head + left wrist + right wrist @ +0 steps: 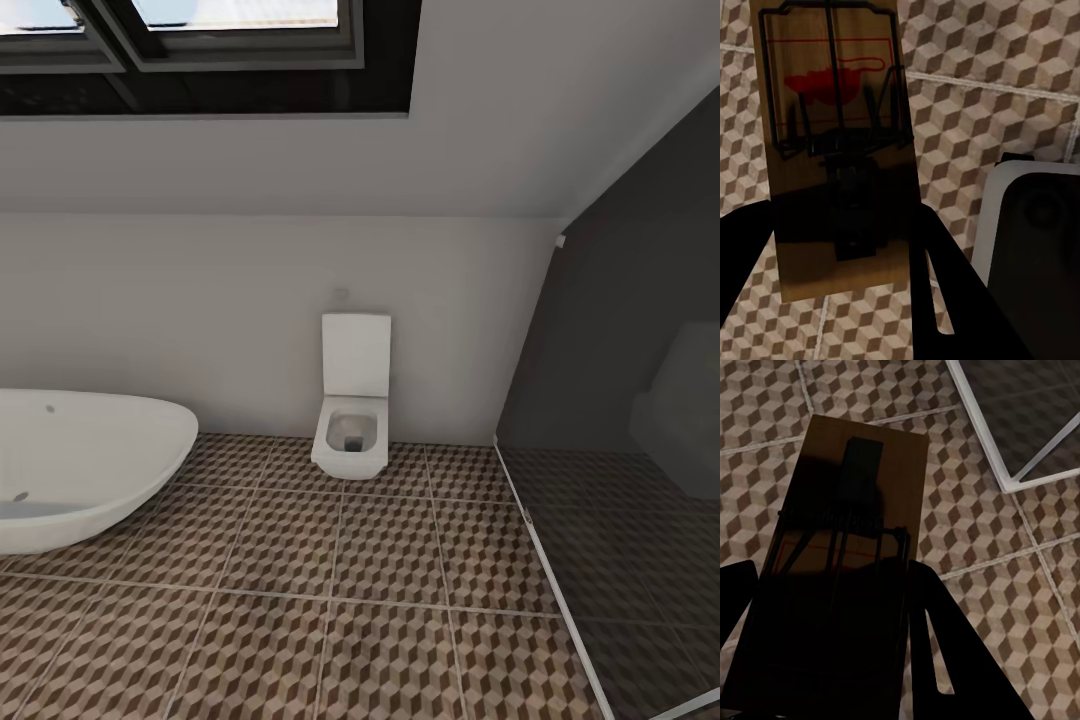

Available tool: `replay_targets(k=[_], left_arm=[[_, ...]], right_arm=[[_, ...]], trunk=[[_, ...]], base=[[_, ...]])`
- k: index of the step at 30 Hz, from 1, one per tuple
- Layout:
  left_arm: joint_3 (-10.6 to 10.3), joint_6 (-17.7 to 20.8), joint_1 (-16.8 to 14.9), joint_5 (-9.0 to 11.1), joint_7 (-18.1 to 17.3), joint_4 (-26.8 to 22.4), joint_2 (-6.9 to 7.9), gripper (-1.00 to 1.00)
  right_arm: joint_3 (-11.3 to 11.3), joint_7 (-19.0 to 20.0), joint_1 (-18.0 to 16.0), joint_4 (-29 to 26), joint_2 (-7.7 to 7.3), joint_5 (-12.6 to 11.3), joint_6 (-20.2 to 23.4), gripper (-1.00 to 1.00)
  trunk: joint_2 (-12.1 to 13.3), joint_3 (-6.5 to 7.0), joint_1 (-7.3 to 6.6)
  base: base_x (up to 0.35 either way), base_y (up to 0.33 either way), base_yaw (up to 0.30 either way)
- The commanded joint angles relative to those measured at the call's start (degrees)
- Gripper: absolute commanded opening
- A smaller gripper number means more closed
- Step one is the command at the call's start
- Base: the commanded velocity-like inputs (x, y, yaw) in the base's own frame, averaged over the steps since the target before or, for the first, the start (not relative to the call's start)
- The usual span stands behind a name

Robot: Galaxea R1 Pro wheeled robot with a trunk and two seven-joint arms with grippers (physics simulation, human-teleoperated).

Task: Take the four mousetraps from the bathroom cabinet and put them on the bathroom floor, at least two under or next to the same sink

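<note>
Between each arm's dark fingers (pixel 937 292) (pixel 937 652) sits a mousetrap (pixel 840 150) (pixel 847 555).

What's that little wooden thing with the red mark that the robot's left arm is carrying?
Start from the brown cube-patterned floor tiles under the left arm. Held above them in the left tool is a mousetrap: a flat tan wooden board with a dark wire frame. Its red mark, facing the camera, sets it apart from the shadowed trap in the right tool.
</note>
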Motion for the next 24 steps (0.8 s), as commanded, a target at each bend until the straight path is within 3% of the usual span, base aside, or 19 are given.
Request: replay_targets(k=[1,24], left_arm=[[-0.40,-0.20,-0.07,-0.12,0.34,0.14,-0.03,-1.00],[-0.40,-0.19,-0.07,-0.12,0.34,0.14,-0.03,-1.00]], right_arm=[[0.51,-0.49,-0.03,-0.02,-0.01,-0.12,-0.09,-1.00],[0.52,-0.49,-0.03,0.00,-0.01,-0.13,-0.09,-1.00]], trunk=[[-0.11,-0.11,0.03],[-0.11,-0.11,0.03]], base=[[0.000,0.000,0.000],[0.000,0.000,0.000]])
